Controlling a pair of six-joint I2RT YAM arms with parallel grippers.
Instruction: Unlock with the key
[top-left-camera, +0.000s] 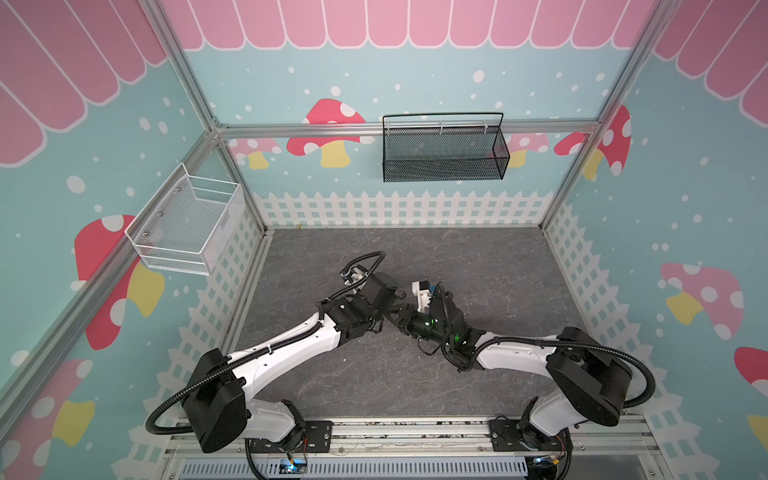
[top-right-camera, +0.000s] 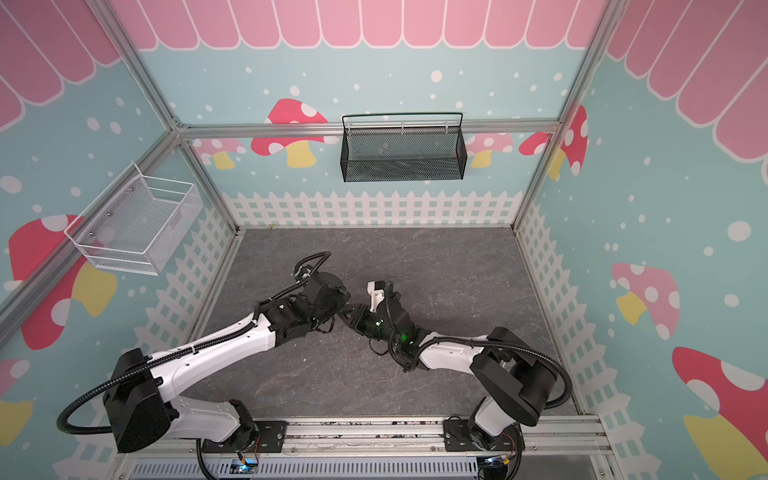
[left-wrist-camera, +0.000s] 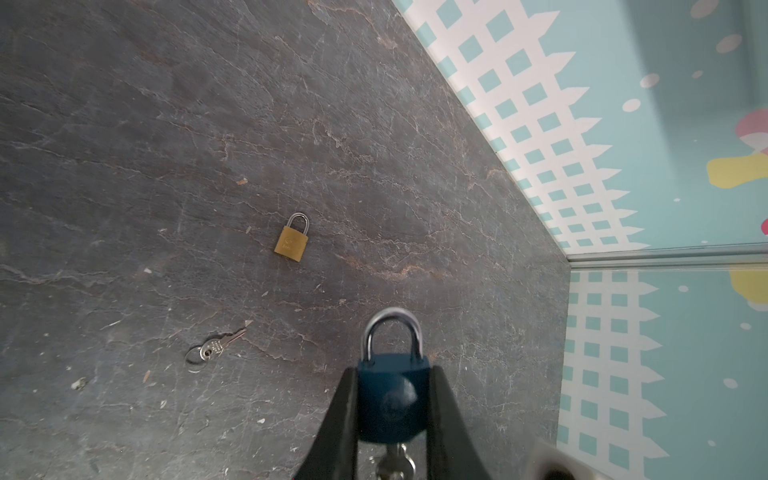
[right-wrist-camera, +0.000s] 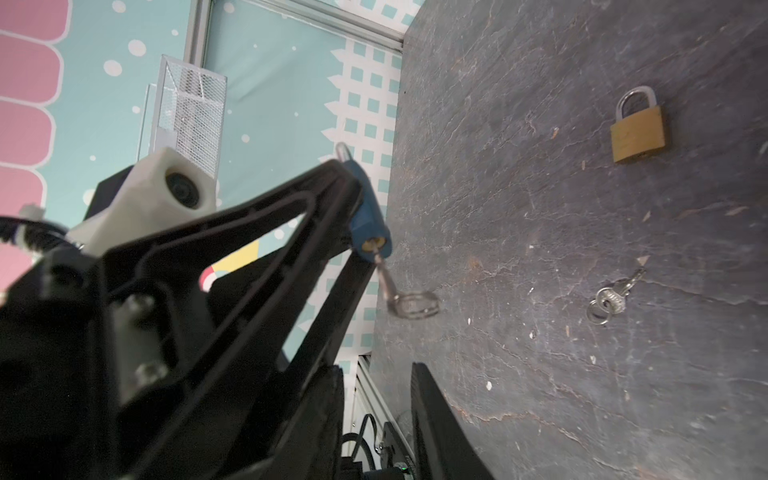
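Note:
My left gripper (left-wrist-camera: 392, 374) is shut on the body of a blue padlock (left-wrist-camera: 392, 395), whose silver shackle is closed and points away from the wrist. The key (right-wrist-camera: 388, 286) is in the keyhole at the padlock's (right-wrist-camera: 368, 224) bottom, and a ring hangs from its head. My right gripper (right-wrist-camera: 376, 374) stands open just short of the key, with nothing between its fingers. In both top views the left gripper (top-left-camera: 384, 311) and the right gripper (top-left-camera: 402, 319) meet above mid-table, and the padlock and key are hidden there.
A brass padlock (left-wrist-camera: 292, 243) and a second small key on a ring (left-wrist-camera: 216, 347) lie on the dark slate table beyond the grippers. A black mesh basket (top-left-camera: 444, 149) hangs on the back wall and a white wire basket (top-left-camera: 187, 226) on the left wall.

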